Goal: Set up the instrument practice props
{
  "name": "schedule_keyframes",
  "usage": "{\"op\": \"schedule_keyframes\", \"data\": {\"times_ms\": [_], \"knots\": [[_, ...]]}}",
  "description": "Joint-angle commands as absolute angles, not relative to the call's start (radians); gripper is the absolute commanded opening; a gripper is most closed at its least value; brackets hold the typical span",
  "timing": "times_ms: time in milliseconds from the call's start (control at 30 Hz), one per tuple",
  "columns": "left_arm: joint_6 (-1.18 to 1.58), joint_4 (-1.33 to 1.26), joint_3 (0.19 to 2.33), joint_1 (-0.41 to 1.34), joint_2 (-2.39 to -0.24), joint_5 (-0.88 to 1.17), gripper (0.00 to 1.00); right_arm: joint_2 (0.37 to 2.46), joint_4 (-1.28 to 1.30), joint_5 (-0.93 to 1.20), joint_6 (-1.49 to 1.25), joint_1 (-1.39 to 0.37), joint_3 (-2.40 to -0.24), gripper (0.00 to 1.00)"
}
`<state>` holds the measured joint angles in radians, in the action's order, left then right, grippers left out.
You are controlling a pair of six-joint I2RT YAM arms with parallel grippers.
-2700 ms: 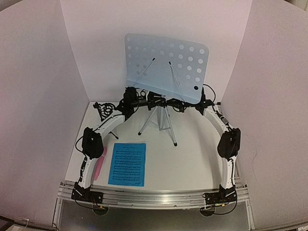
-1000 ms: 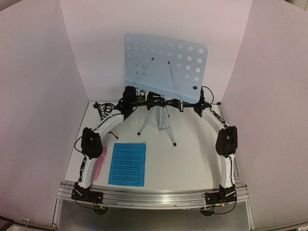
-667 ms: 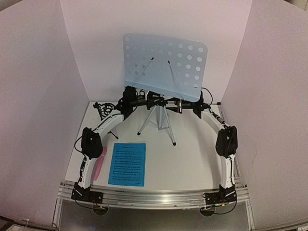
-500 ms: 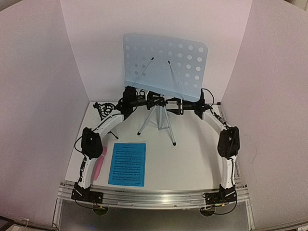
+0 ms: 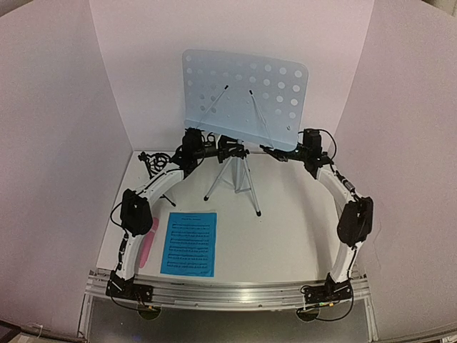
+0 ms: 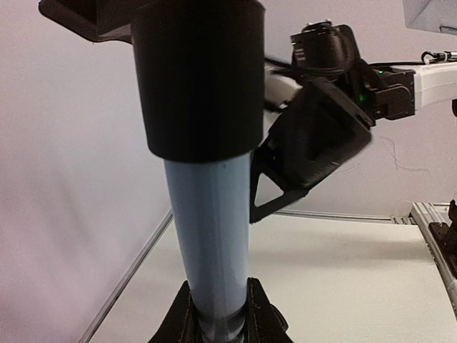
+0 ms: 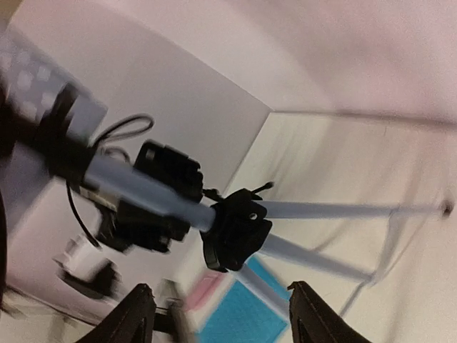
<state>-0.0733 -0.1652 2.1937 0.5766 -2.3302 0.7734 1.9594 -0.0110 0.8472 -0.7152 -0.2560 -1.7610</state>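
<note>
The pale-blue perforated music stand (image 5: 246,100) stands upright on its silver tripod (image 5: 239,182) at the back of the table. My left gripper (image 5: 227,148) is shut on the stand's pole (image 6: 211,243), just under the black collar; its fingers (image 6: 263,320) press both sides. My right gripper (image 5: 273,152) is open, a little to the right of the pole, touching nothing. The right wrist view shows the tripod hub (image 7: 235,229) beyond its spread fingers (image 7: 314,311). One bright-blue sheet-music page (image 5: 189,243) lies flat at the front left, the pink microphone (image 5: 148,243) beside it. The black mic stand (image 5: 151,161) is at the back left.
White walls enclose the table on three sides, close behind the music stand. The left arm's elbow (image 5: 134,211) hangs over the pink microphone's far end. A metal rail (image 5: 228,293) runs along the near edge.
My right gripper has opened, let go of the stand below its plate and drawn back to the right, its elbow swinging outward. The left gripper and the stand have stayed put.
</note>
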Motion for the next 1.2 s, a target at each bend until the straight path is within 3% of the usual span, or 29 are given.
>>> {"op": "schedule_keyframes", "data": {"times_ms": [0, 267, 567, 667, 900, 1167], "knots": [[-0.184, -0.173, 2.203, 0.572, -2.332, 0.742, 0.00, 1.809, -0.122, 0.809, 0.218, -0.296, -1.587, 0.67], [-0.181, -0.177, 2.209, 0.572, -2.336, 0.753, 0.00, 1.884, -0.115, 0.748, 0.806, -0.335, -1.636, 0.65], [-0.195, -0.163, 2.214, 0.568, -2.336, 0.756, 0.00, 1.975, -0.045, 0.682, 1.100, -0.350, -1.749, 0.57], [-0.195, -0.164, 2.217, 0.568, -2.339, 0.755, 0.00, 2.016, 0.085, 0.661, 1.229, -0.361, -1.816, 0.50], [-0.192, -0.167, 2.215, 0.566, -2.339, 0.755, 0.00, 2.038, 0.121, 0.671, 1.275, -0.394, -1.862, 0.41], [-0.192, -0.174, 2.210, 0.566, -2.334, 0.754, 0.00, 2.075, 0.138, 0.664, 1.277, -0.406, -1.892, 0.24]]}}
